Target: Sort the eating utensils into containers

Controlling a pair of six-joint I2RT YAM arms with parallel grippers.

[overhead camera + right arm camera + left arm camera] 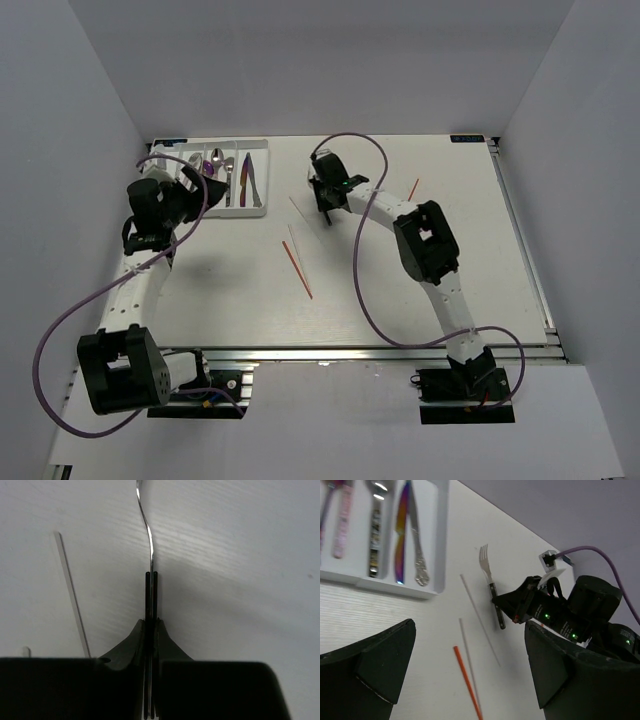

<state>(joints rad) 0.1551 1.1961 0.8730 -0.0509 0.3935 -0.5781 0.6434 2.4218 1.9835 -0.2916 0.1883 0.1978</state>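
Pinching the fork (pixel 485 561) by its dark handle, the right claw (pixel 151 630) sits just past the table's (pixel 230 290) centre toward 12 o'clock, with the white tray (pixel 262 212) off at 10 o'clock. I'd carry the fork toward 9 o'clock, level and clear of the loose chopsticks (pixel 297 268), then align it lengthwise over a slot before releasing. The left claw (pixel 470 680) hovers spread beside the tray, so a clash looks possible.

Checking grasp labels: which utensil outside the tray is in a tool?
The dark-handled fork, clamped in the right tool; the red and pale chopsticks lie loose.
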